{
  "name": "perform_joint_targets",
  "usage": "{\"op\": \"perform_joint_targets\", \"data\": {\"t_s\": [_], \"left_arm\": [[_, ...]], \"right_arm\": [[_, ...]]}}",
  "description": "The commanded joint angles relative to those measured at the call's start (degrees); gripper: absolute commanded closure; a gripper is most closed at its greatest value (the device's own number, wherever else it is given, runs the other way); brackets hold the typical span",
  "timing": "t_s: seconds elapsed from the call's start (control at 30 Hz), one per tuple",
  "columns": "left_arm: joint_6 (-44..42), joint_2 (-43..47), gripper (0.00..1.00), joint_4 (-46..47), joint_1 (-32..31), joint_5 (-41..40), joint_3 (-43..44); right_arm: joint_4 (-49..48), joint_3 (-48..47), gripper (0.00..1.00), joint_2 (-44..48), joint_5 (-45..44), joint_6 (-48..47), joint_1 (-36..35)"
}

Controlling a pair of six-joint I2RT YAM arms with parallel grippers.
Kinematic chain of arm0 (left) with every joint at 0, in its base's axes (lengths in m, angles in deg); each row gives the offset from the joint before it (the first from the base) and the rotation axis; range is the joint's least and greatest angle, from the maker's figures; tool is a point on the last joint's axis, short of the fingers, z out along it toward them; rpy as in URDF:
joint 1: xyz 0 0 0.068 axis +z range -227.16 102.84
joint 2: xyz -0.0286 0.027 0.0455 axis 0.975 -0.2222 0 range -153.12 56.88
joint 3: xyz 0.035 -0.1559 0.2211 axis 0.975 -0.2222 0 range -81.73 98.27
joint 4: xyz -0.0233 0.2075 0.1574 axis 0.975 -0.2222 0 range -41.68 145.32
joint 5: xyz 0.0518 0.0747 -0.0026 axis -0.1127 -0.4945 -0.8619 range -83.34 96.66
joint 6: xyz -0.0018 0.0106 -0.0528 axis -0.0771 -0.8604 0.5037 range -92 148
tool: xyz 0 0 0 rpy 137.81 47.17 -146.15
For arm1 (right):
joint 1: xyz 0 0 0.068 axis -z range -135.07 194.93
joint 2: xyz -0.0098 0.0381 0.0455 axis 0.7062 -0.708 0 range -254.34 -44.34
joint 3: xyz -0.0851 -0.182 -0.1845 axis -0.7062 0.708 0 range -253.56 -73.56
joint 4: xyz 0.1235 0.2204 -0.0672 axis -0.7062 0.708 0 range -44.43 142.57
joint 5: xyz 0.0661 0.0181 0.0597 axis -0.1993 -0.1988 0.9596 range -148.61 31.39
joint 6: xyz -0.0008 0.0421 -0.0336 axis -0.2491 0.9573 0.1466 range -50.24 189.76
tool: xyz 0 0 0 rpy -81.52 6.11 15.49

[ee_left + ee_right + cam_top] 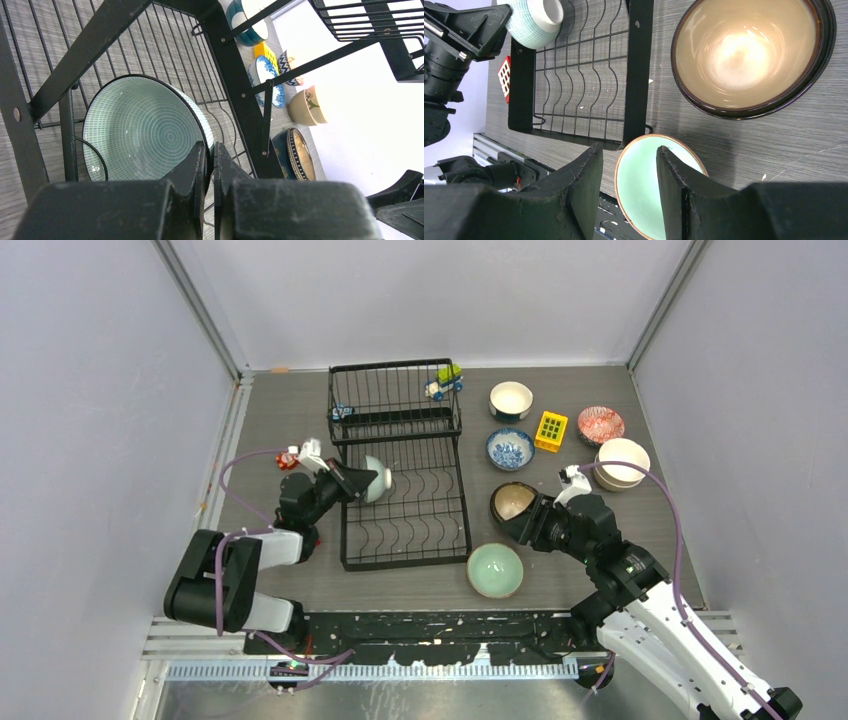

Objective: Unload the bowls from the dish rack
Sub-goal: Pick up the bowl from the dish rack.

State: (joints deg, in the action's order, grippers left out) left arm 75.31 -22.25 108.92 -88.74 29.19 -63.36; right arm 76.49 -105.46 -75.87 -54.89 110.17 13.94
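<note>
The black wire dish rack [400, 490] stands mid-table. Inside it a teal patterned bowl [376, 480] stands on edge, and my left gripper [352, 480] is shut on its rim. In the left wrist view the fingers [210, 145] pinch that dark rim, with the bowl's ringed inside [145, 130] to their left. My right gripper [532, 520] is open and holds nothing, beside a brown bowl [513, 501] on the table. In the right wrist view its fingers [629, 148] frame a pale green bowl [644, 190] lying below them, with the brown bowl [744, 50] further off.
Right of the rack sit a white bowl [511, 399], a blue-and-white bowl [510, 449], a red-patterned bowl [600, 425], stacked cream bowls [622, 462] and a yellow block [551, 430]. A toy car [444, 382] rests on the rack's raised back. A red block [288, 461] lies at the left.
</note>
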Motion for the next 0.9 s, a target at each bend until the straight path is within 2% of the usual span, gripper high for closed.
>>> {"op": "perform_joint_targets", "data": {"t_s": [0.0, 0.3, 0.47, 0.87], "left_arm": [[2.7, 0.0, 1.0, 14.15, 1.13, -0.7, -0.16], [7.37, -2.28, 1.0, 20.23, 3.79, -0.86, -1.73], [11.12, -6.61, 1.0, 28.09, 4.16, -0.34, -2.54], [13.46, -5.16, 1.0, 28.4, 4.27, 1.88, -1.24]], "right_arm": [[-1.15, -0.93, 0.51, -0.22, -0.12, -0.59, 0.05], [-1.28, -0.71, 0.51, -0.2, 0.01, -0.6, 0.02], [-1.23, -0.74, 0.51, -0.05, -0.03, -0.67, 0.09], [-1.37, -0.91, 0.51, -0.19, -0.02, -0.58, 0.05]]}}
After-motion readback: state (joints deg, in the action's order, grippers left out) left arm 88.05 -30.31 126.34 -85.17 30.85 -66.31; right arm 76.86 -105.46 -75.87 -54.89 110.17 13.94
